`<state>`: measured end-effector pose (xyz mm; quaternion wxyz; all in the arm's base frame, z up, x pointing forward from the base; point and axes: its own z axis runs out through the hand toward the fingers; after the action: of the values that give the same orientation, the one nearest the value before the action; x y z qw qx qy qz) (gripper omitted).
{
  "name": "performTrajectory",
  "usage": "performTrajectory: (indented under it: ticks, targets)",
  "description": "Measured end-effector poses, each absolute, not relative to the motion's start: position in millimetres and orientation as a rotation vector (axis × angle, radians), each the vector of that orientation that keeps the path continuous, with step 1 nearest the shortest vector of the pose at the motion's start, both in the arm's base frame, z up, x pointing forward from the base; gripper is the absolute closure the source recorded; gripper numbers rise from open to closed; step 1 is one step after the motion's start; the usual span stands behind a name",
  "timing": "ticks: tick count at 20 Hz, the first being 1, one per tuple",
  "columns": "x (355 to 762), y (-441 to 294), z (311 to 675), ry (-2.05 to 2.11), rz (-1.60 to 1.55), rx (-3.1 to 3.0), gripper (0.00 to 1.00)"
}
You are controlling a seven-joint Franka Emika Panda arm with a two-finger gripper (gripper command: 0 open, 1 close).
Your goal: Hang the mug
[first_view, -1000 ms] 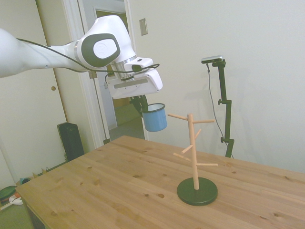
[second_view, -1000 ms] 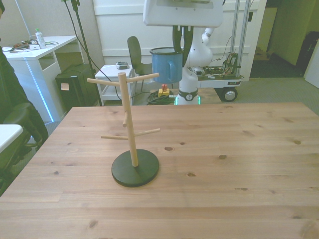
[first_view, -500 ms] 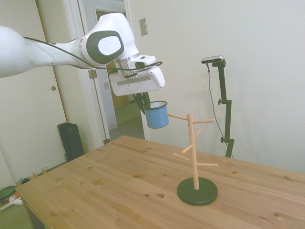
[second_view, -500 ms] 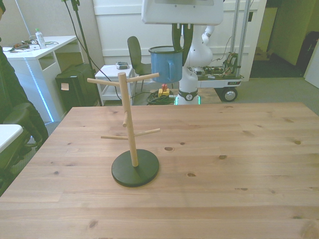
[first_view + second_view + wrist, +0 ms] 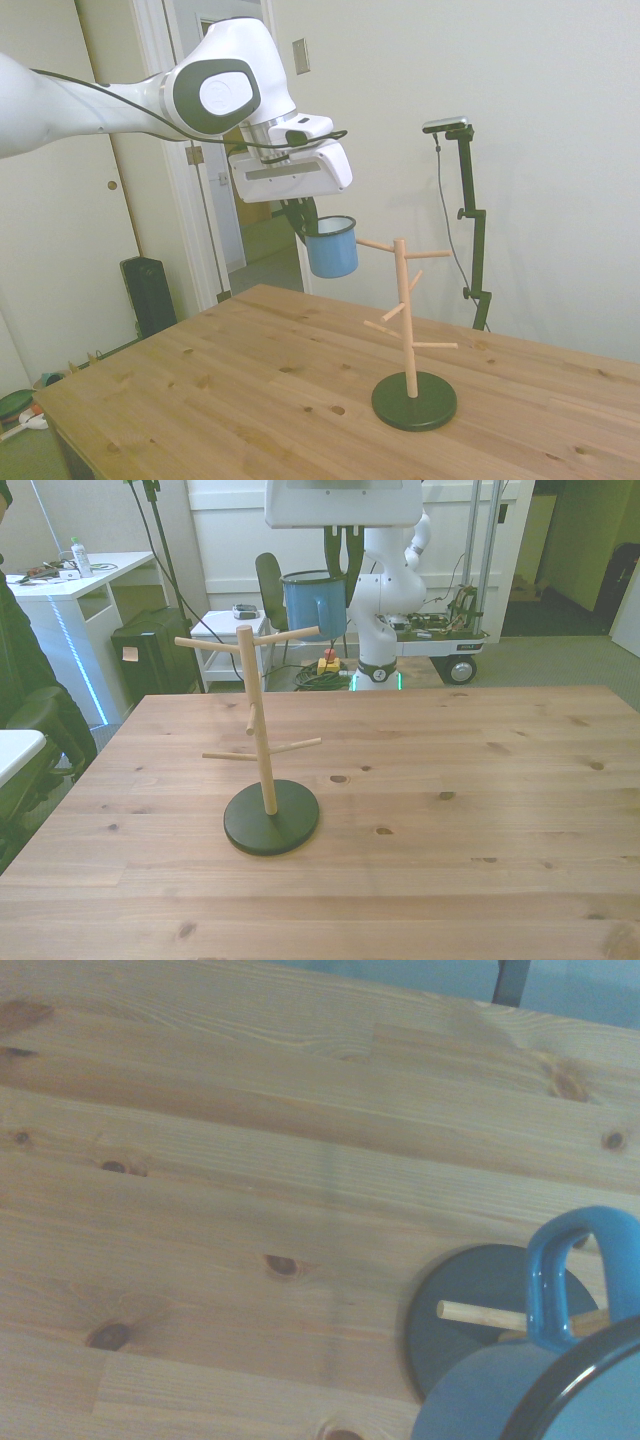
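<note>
The arm (image 5: pixel 120 100) has carried its load toward the peg stand (image 5: pixel 268 780) since a second ago. Your gripper (image 5: pixel 338 555) pinches the mug (image 5: pixel 332 248) by its rim, held aloft, handle now lined up just short of the upper peg's tip: approach nearly complete.

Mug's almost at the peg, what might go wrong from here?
The mug hangs from the gripper by its rim, level with the stand's top peg. Its handle is a small loop, so the peg tip may miss it and strike the wall. A push there might tip the stand or twist the mug in the rim grip.
</note>
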<state>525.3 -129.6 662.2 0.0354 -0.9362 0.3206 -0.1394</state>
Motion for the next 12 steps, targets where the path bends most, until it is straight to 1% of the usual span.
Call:
performTrajectory:
  ticks: [5,12]
  targets:
    - [531,-130,664,0.986,-0.437,-2.873,1.0]
    - [526,-153,665,1.034,-0.437,-2.838,1.0]
